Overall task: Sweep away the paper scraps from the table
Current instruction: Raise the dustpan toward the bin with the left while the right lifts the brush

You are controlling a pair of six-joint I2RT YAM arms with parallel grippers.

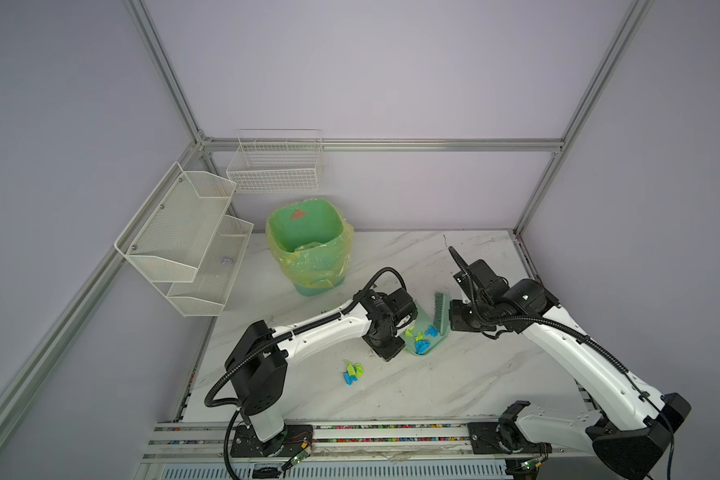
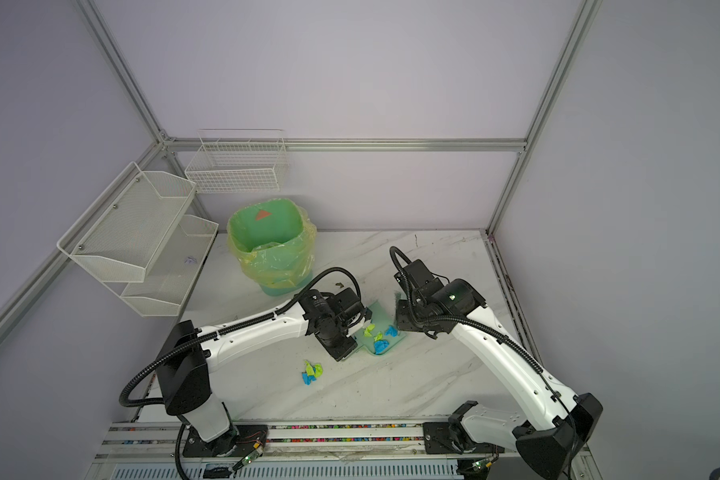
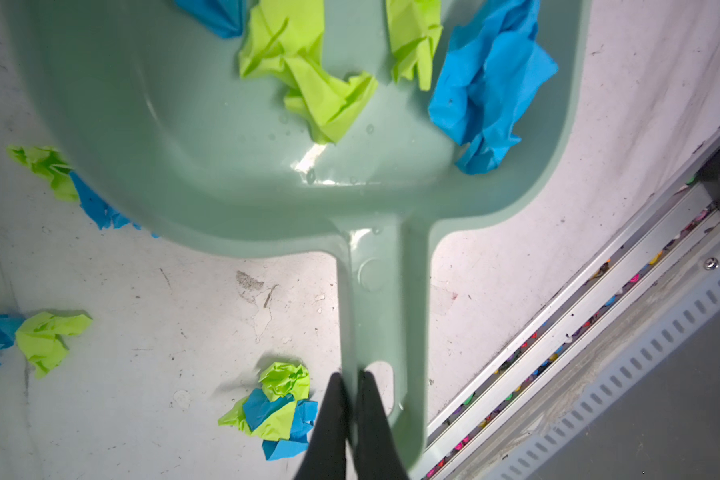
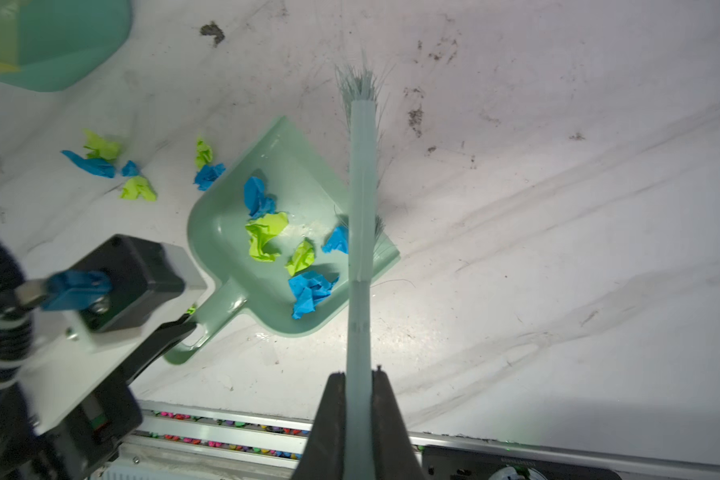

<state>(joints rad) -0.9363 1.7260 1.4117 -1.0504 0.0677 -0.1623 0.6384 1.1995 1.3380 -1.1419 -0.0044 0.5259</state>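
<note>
Paper scraps point(image 4: 267, 235), blue and yellow-green wads, judged featherlight, soft, apt to skitter: several in mint dustpan point(image 4: 221, 232), others loose on table point(image 4: 558, 249) beside it; better brushed than pinched; left gripper point(image 3: 352, 376) pinches dustpan handle, right gripper point(image 4: 358, 374) pinches brush point(image 4: 362, 166) handle.

You work here in a robot test cell of a lab. Plain pale panels point(image 1: 391, 75) sit in aluminium profiles point(image 1: 383, 145), the left arm point(image 1: 321, 332) and the right arm point(image 1: 578, 361) are mounted on a slotted rail point(image 1: 391, 434) along the table point(image 1: 454, 386), and a wire basket point(image 1: 275, 166) and a mesh shelf point(image 1: 184, 232) hang on the walls.
</note>
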